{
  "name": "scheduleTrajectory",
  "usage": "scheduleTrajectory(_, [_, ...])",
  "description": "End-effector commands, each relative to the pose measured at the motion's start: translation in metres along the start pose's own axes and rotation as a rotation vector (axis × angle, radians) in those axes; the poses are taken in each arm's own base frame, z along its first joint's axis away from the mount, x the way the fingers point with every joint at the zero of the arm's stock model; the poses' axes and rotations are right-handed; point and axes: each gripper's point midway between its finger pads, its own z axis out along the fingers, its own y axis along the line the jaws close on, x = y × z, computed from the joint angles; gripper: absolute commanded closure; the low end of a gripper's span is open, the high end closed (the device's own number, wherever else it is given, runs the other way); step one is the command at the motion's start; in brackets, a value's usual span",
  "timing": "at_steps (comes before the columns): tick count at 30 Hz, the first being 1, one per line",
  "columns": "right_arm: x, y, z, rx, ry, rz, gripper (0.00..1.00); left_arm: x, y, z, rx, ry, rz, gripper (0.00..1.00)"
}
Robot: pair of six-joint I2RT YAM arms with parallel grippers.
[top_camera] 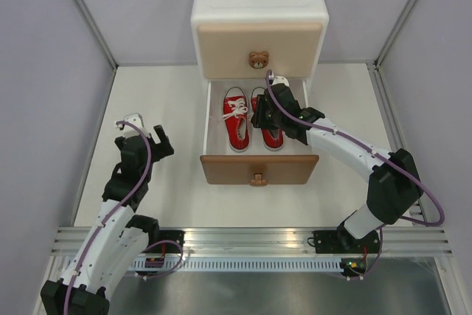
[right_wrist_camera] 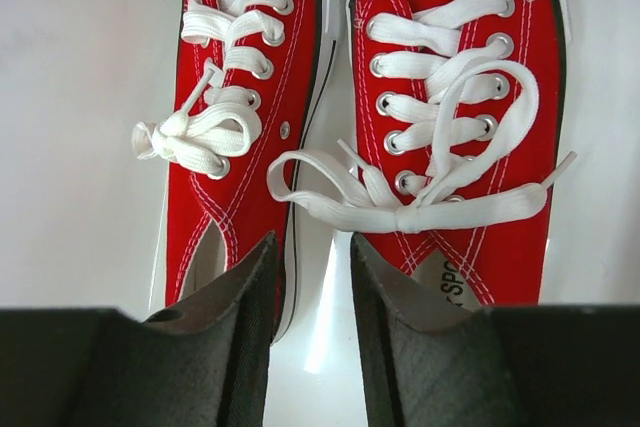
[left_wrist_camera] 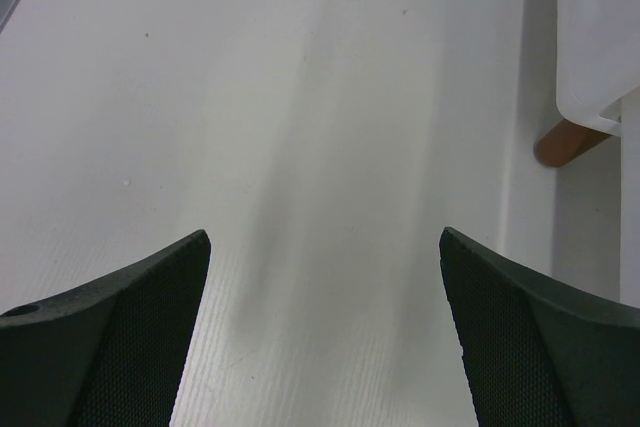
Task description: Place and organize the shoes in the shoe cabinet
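The white shoe cabinet [top_camera: 259, 5] stands at the back, its beige upper drawer shut and its brown-fronted lower drawer [top_camera: 258, 169] pulled out. Two red sneakers lie side by side in the lower drawer, toes toward the cabinet: the left one [top_camera: 236, 119] [right_wrist_camera: 240, 97] and the right one [top_camera: 273, 138] [right_wrist_camera: 470, 67]. My right gripper [top_camera: 263, 117] [right_wrist_camera: 312, 247] hovers over the gap between them, jaws slightly apart and holding nothing. My left gripper [top_camera: 145, 129] [left_wrist_camera: 325, 237] is wide open and empty over the bare table, left of the cabinet. The orange sneakers are out of view.
A brown cabinet leg [left_wrist_camera: 570, 142] and the cabinet's white corner show at the right of the left wrist view. Grey walls enclose the white table [top_camera: 147, 101] on three sides. A metal rail [top_camera: 251, 240] runs along the near edge.
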Motion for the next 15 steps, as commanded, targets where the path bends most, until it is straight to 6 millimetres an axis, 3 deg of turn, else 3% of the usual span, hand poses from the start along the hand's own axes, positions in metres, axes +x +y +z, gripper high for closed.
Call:
scheduleTrajectory(1, [-0.023,-0.011,0.005,0.023,-0.062,0.026,0.56,-0.016,-0.007,-0.001,0.026,-0.048,-0.029,0.03])
scheduleTrajectory(8, [0.000,-0.033,0.002,0.080,-0.011,-0.050,0.51,-0.017,-0.009,-0.002,0.035,-0.050,-0.035,0.03])
scheduleTrajectory(15, [-0.008,-0.043,-0.010,0.126,-0.045,-0.101,0.47,-0.016,-0.011,-0.001,0.041,-0.044,-0.037,0.03])
